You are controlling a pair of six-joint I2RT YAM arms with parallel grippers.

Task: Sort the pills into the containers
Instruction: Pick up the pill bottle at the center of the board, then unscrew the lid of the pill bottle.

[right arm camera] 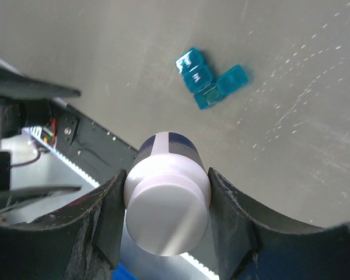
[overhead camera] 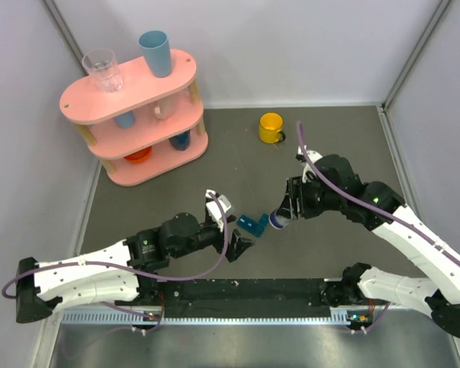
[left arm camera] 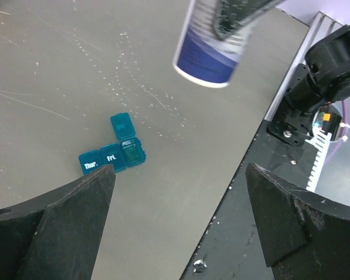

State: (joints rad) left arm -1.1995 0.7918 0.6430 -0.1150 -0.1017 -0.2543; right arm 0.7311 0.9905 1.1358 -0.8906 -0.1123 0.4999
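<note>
Top view: the grey table [overhead camera: 238, 161] fills mid-frame. Lower centre, the left gripper [overhead camera: 231, 226] has its jaws spread wide, holding nothing. The right gripper [overhead camera: 282, 211] clamps a white bottle [overhead camera: 277, 221]. The teal pill box [overhead camera: 252, 224] lies between them at dead centre, one lid flipped open.

My left arm [overhead camera: 100, 268] reaches from the near left toward the middle of the worktop [overhead camera: 238, 153]. My left fingers [left arm camera: 58, 216] are spread wide above it with nothing between them. My right arm [overhead camera: 402, 222] bends in from the near right, elbow raised. My right fingers [right arm camera: 105, 224] press both sides of a white-capped bottle [right arm camera: 166, 210], holding it off the surface, cap toward my wrist.
</note>
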